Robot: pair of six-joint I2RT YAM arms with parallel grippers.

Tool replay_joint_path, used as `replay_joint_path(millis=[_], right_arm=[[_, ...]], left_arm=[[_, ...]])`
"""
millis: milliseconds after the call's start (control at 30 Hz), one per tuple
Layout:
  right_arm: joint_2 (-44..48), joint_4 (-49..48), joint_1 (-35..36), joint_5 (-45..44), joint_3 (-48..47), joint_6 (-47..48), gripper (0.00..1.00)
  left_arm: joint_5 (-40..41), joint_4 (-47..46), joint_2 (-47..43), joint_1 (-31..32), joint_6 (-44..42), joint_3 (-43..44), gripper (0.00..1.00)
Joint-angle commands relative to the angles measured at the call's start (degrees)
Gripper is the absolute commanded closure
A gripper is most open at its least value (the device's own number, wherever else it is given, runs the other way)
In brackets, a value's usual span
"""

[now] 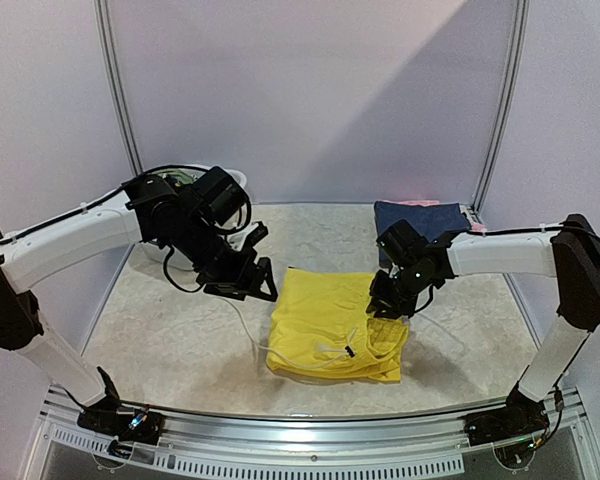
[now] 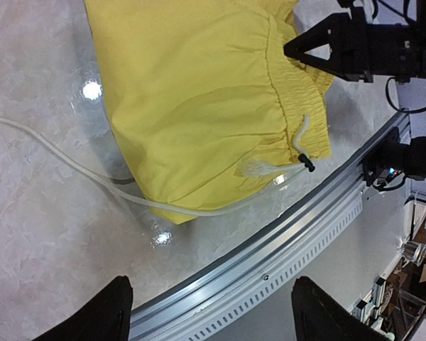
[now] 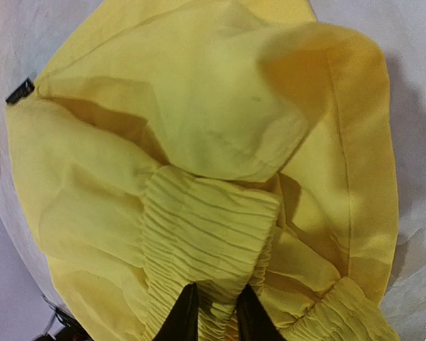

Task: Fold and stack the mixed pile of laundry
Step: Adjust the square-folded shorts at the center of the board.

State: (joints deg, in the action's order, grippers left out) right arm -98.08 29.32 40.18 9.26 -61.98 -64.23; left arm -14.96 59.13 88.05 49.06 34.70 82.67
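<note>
Near edge: a metal rail (image 1: 310,425) runs across the front of the table (image 1: 160,330), and both arm bases sit on it.

Just behind the rail lies the yellow garment (image 1: 320,315), flat on the table, centre to slightly right, with its gathered waistband (image 3: 199,234) toward the near right. A white drawstring (image 2: 302,135) with a black toggle (image 2: 307,163) hangs from the waistband. A longer white cord (image 2: 57,160) trails off the garment's left side across the table.

Right gripper (image 3: 216,316): lowered onto the garment's right edge. Its fingers (image 3: 187,316) stand close together, clenched on a fold of the ribbed waistband — the elastic bunches up between them and just ahead of them.

Left gripper (image 1: 260,288): raised above the table, beside the garment's far left corner and clear of it. The jaws are spread wide with nothing between them. In its wrist view the garment lies ahead of the fingertips (image 2: 99,312), apart from them.

Far right: a folded navy cloth (image 1: 420,215) with a pink piece (image 1: 417,202) at its far edge — well apart from both grippers.

Far left: a white tub (image 1: 238,180), mostly hidden behind the left arm.
</note>
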Motion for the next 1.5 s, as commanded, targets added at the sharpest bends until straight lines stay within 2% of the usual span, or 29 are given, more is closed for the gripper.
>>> replay_joint_path(millis=[0, 100, 400, 833, 1200, 1467], right_arm=[[-0.71, -0.48, -0.28, 0.29, -2.18, 0.84, 0.88], [-0.47, 1.31, -0.30, -0.62, -3.98, 1.86, 1.00], [0.50, 10.82, -3.21, -4.55, -13.19, 8.66, 1.00], [0.97, 12.59, -9.36, -2.94, -14.42, 16.16, 1.00], [-2.68, 11.83, -11.94, -0.13, -14.34, 24.11, 1.00], [-4.69, 13.68, -13.05, -5.83, -15.27, 26.16, 1.00]], left_arm=[[0.25, -0.25, -2.76, -0.89, 0.08, -1.81, 0.22], [0.49, -0.84, -3.74, -0.89, 0.40, -3.06, 0.23], [0.66, -2.38, -5.29, -0.22, -0.64, -5.09, 0.26], [0.41, -4.90, -1.64, 2.97, -2.72, -1.56, 0.28], [1.50, -5.25, 7.29, 5.20, -4.35, 4.91, 0.31], [3.62, -7.33, 17.39, 7.51, -5.04, 12.53, 0.36]])
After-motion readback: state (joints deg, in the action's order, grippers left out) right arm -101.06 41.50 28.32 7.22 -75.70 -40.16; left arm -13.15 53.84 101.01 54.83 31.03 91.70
